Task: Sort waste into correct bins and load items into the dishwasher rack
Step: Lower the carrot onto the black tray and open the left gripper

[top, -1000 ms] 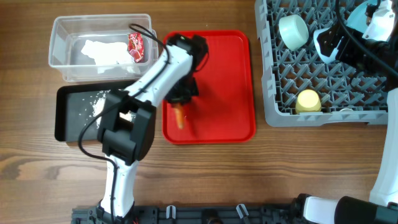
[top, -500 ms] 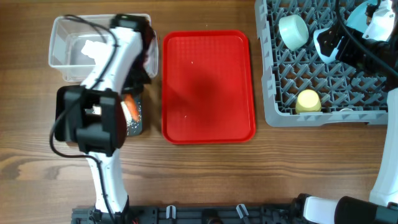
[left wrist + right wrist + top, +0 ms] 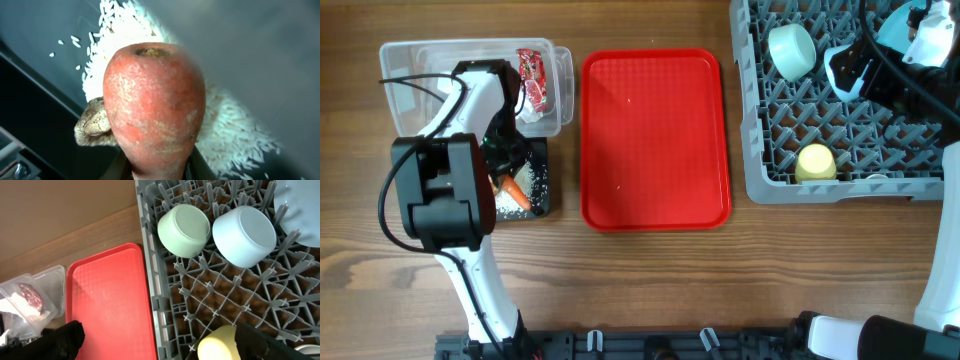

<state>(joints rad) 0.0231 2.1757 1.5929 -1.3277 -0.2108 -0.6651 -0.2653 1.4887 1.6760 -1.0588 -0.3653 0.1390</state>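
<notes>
Holding, left gripper (image 3: 503,175): jaws clamped on the narrow end of the one orange carrot (image 3: 155,100); only dark finger edges show beside it in the left wrist view.
Carrot position: over the shallow black rectangular tray (image 3: 542,207), thick cut end pointing away from the wrist. Cannot tell whether it touches the tray or hangs just above.
Under the carrot: spread of white rice grains (image 3: 230,135) on the tray floor; small brown food lump (image 3: 92,125) just beside the carrot, at the edge of the rice.
Left arm: lies across the black tray and hides most of it from overhead.
Clear rectangular plastic tub (image 3: 420,47): touching the black tray's far edge. Holds the small red shiny wrapper (image 3: 532,75) lying on the crumpled white paper napkin (image 3: 532,108).
Flat red plastic tray (image 3: 655,140): on the wooden table (image 3: 720,280), between the two bins and the rack.
Large grey plastic grid rack (image 3: 860,130): at the table's right side.
Rack load: small yellow cup (image 3: 815,162) near the front wall; pale green bowl (image 3: 184,230) and light blue bowl (image 3: 245,236) side by side, a small gap between them, further back; edge of large light blue round plate (image 3: 302,202) beyond them.
Right gripper (image 3: 165,341): fingers spread wide, nothing between them, above the rack.
</notes>
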